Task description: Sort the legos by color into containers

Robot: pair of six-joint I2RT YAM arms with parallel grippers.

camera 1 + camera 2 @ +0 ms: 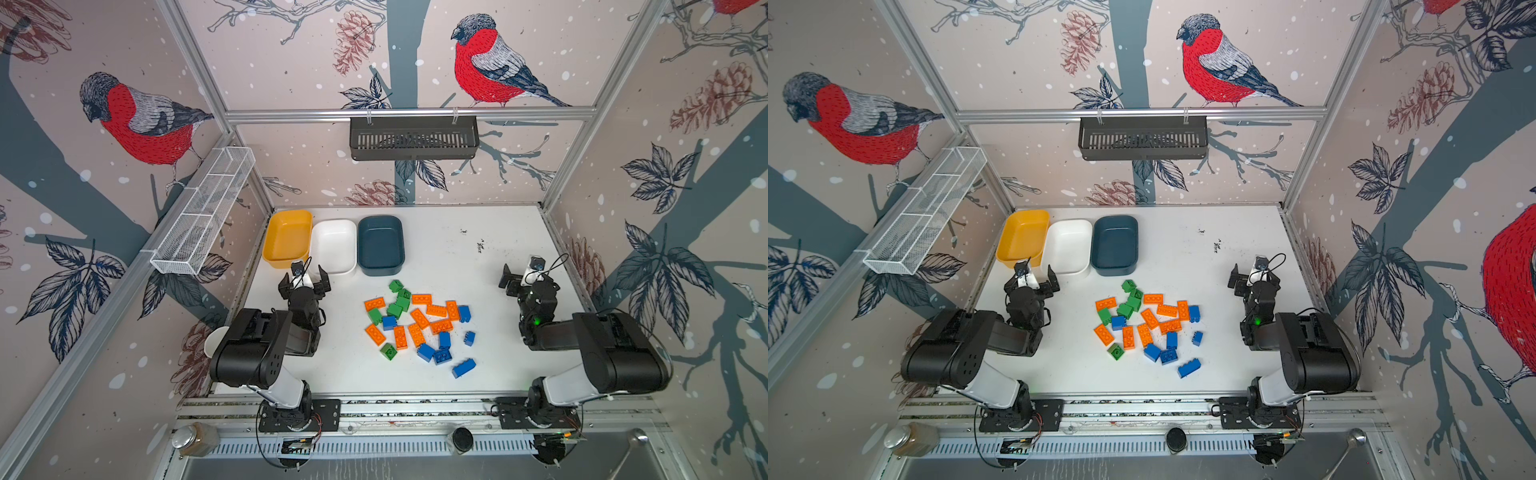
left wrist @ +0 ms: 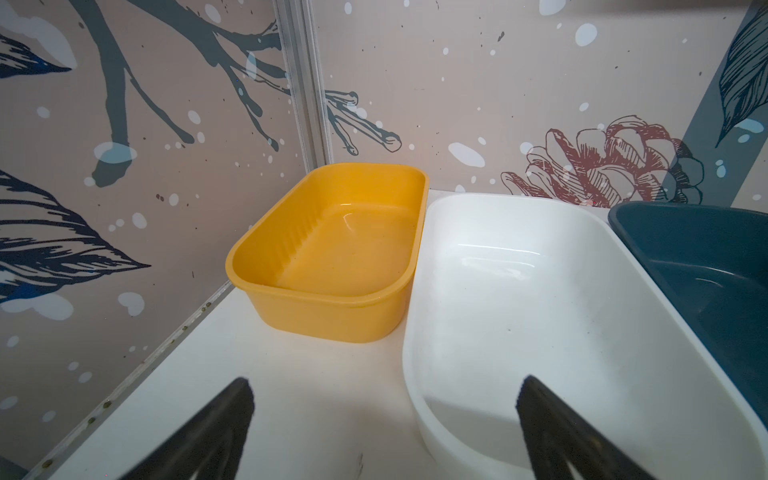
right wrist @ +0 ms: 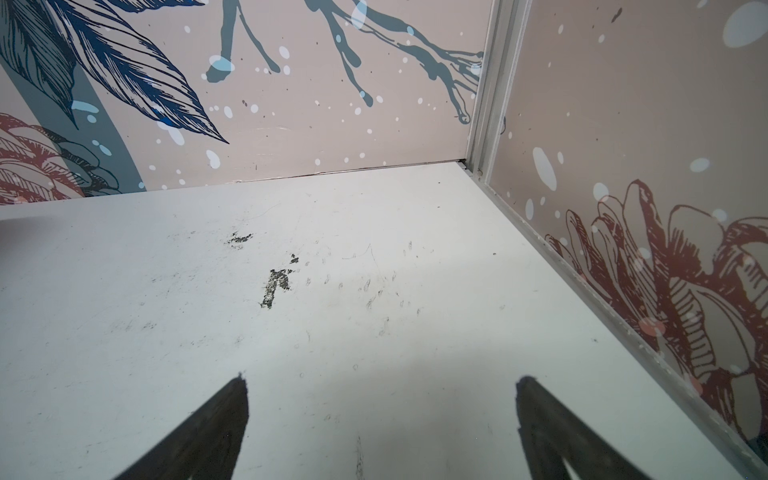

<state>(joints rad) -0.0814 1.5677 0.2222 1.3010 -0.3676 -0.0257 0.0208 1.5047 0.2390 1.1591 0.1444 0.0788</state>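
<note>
Just in front of the white tub (image 1: 333, 245), at its near rim, the left hand (image 2: 383, 384) hung with its fingers spread wide and nothing between them. In the left wrist view one finger stood over that tub's near corner and the other over bare counter (image 1: 478, 270). The right hand (image 3: 382, 382) was well apart from the white tub, off past the teal tub (image 1: 380, 245) toward the side wall. It was likewise spread and empty, with only scuffed counter showing between its fingers.

The yellow tub (image 1: 286, 239) touched the white tub on one side and the teal tub sat just beside it on the other. All three were bare inside in both top views.

The bricks (image 1: 419, 324) lay in one loose heap on the counter, nearer the arms' bases than the white tub and a little toward the teal tub's side, between the two arms. Orange bricks (image 1: 436, 310) filled the middle of the heap. Green bricks (image 1: 396, 286) clustered on the edge closest to the white tub, and blue bricks (image 1: 464, 368) were scattered mostly on the edge farthest from it.

By my reading the sorting had not yet begun, since no brick was in a tub or in a hand. Every brick, roughly two dozen, was left to move. Orange would likely go to the yellow tub, blue to the teal and green to the white.
</note>
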